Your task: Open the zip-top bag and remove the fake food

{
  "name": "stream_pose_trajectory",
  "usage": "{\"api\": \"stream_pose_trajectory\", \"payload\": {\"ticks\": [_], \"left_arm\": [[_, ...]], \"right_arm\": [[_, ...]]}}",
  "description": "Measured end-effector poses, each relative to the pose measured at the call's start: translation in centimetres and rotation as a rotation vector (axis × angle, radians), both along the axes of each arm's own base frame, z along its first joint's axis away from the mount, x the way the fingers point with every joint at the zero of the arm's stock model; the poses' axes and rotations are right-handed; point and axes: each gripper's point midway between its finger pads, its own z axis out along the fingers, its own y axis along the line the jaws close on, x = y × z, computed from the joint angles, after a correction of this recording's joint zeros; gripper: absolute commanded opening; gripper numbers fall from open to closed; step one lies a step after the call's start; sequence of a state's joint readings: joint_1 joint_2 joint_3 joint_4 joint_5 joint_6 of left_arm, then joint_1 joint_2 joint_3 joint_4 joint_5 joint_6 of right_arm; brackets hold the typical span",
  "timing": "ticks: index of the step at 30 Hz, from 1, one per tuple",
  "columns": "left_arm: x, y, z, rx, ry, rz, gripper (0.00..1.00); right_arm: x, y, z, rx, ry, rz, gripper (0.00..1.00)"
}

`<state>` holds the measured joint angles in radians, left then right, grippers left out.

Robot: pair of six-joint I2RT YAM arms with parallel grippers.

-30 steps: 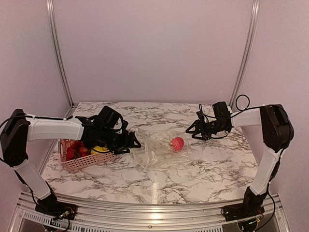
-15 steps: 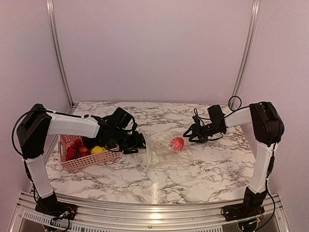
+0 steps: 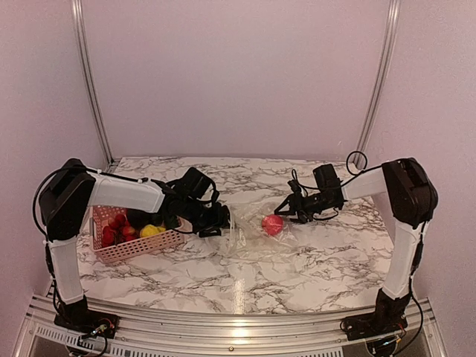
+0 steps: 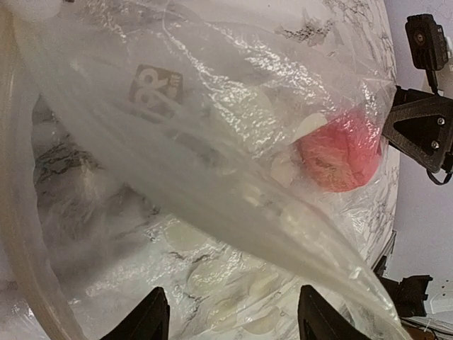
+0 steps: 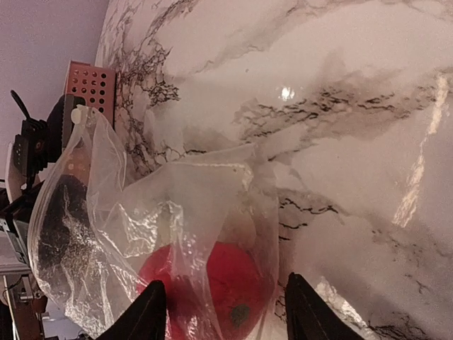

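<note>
**A:** Status?

**B:** Approx. most of it judged done. The bag (image 3: 249,232) looks opened, with its mouth at the 9 o'clock end, lifted next to the L gripper (image 3: 216,223). A heap of toys (image 3: 123,229) (red, yellow, one dark) is seen in the basket (image 3: 140,248), at 9 o'clock of the bag. Only one red fruit (image 3: 272,224) can be made out inside the film.

**A:** Left to do?

**B:** That one is to be got out. Nothing else is seen in the bag, though the crinkles could hide sth small.

**A:** Grippers?

**B:** R gripper (image 3: 285,210): fingers part open, nothing held. L gripper: fingers also part open in its wrist view, with film draped across most of the pic. Whether the rim is hooked on a finger can't be told.

**A:** Fruit vs. tools?

**B:** In the top view it's found at approx. 7 o'clock of the R gripper, just beside it, down on the table (image 3: 320,260), at the bag's far 3 o'clock end. From the L gripper it lies at 3 o'clock, well apart, with most of the bag between. In the R wrist view it's framed between the two fingertips, just ahead, but plastic is wrapped over it, so any contact from that side would likely be made thru the film, not direct.
</note>
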<state>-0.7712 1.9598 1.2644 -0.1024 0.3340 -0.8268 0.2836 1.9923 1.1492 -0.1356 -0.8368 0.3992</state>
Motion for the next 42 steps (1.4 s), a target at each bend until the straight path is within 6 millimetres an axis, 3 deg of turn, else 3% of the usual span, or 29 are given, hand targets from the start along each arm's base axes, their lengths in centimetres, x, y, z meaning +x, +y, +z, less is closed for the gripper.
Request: {"api": "stream_pose_trajectory", "payload": {"ticks": [6,12,15,22,34,42], "left_arm": [[0.1,-1.1,0.1,-0.079,-0.027,0.002,0.63],[0.3,-1.9,-1.8,-0.081,-0.016,0.003,0.61],[0.0,-2.6,-2.6,-0.070,-0.011,-0.008,0.60],[-0.5,-5.3,-2.3,-0.142,-0.044,-0.063,0.61],[-1.7,-10.9,0.8,-0.287,-0.117,-0.180,0.78],[-1.0,-12.5,-1.3,-0.185,-0.145,-0.214,0.78]], "right_arm": [[-0.4,-0.1,-0.4,-0.008,0.004,-0.017,0.21],[-1.1,-0.6,-2.0,-0.067,0.013,-0.025,0.00],[-1.5,-0.5,-2.9,-0.122,-0.002,-0.011,0.00],[-2.2,1.4,-3.5,-0.204,-0.078,0.057,0.00],[-2.6,3.3,-3.4,-0.272,-0.138,0.068,0.00],[-3.3,4.0,-3.2,-0.212,-0.096,0.047,0.00]]}}
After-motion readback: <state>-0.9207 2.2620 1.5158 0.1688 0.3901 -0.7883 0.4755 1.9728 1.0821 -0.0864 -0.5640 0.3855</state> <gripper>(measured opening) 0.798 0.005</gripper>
